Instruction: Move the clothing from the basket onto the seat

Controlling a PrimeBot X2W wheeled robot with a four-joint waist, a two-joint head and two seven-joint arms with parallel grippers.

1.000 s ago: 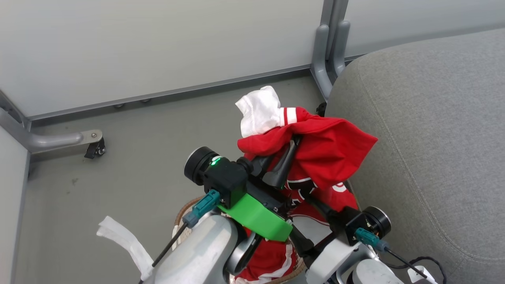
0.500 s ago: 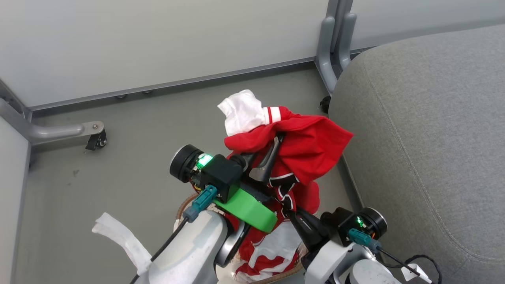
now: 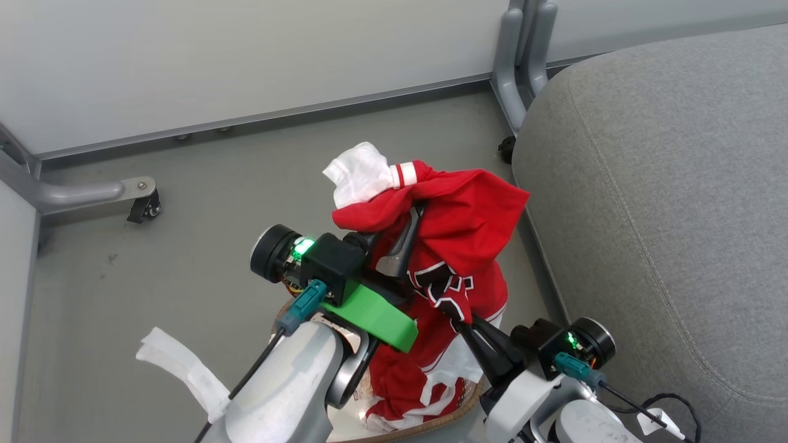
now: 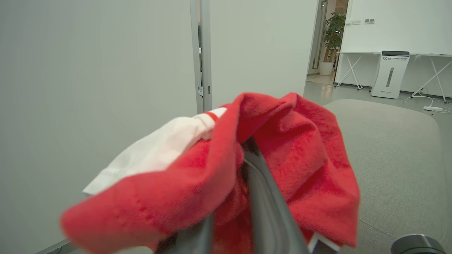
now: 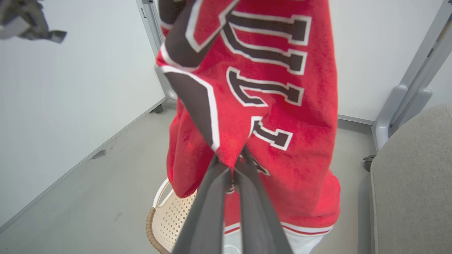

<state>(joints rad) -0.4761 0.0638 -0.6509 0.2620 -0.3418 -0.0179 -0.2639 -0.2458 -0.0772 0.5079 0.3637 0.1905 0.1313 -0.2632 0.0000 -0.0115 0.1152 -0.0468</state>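
Right end effector tight on clothing

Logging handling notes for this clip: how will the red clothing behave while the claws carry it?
Probably floppy: the clothing drapes over the left claw and hangs in folds. Likely light, since a pinch by the right claw holds up a fold. It may snag, as its lower end trails into the basket.
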